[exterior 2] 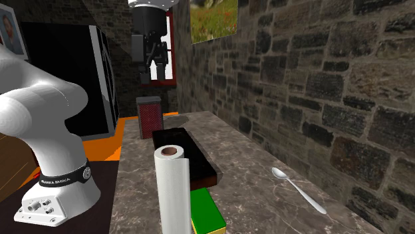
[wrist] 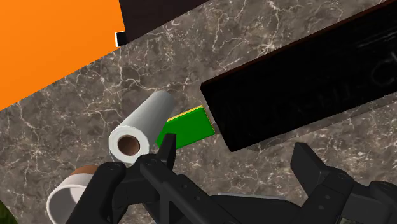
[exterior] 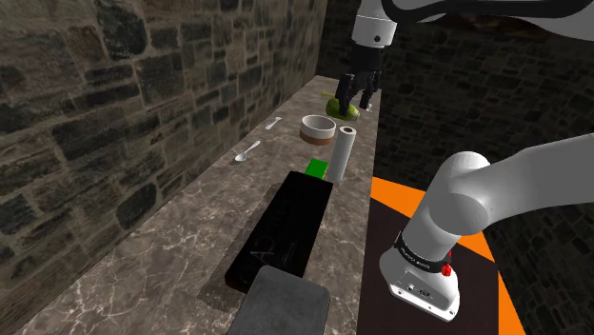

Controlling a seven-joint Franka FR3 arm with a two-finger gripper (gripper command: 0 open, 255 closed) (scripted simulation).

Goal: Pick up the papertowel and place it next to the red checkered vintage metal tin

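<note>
1. Gripper [wrist: 235,156]: fingers spread apart, nothing between them, raised above the counter [wrist: 267,38].
2. Towel [wrist: 140,127]: stands upright on the counter, clear of both fingers.
3. Shoulder view: the towel [exterior: 343,152] sits at 6 o'clock from the gripper [exterior: 352,103], lower and apart.
4. Block [exterior: 316,168]: green, just beside the towel's base, at 8 o'clock from it in the shoulder view.
5. Bowl [exterior: 319,128]: near the towel, at 10 o'clock from it in the shoulder view.
6. Tin [exterior 2: 149,116]: in the second exterior view, at 12 o'clock from the towel [exterior 2: 173,189], beyond the black tray [exterior 2: 203,178], well apart.
</note>
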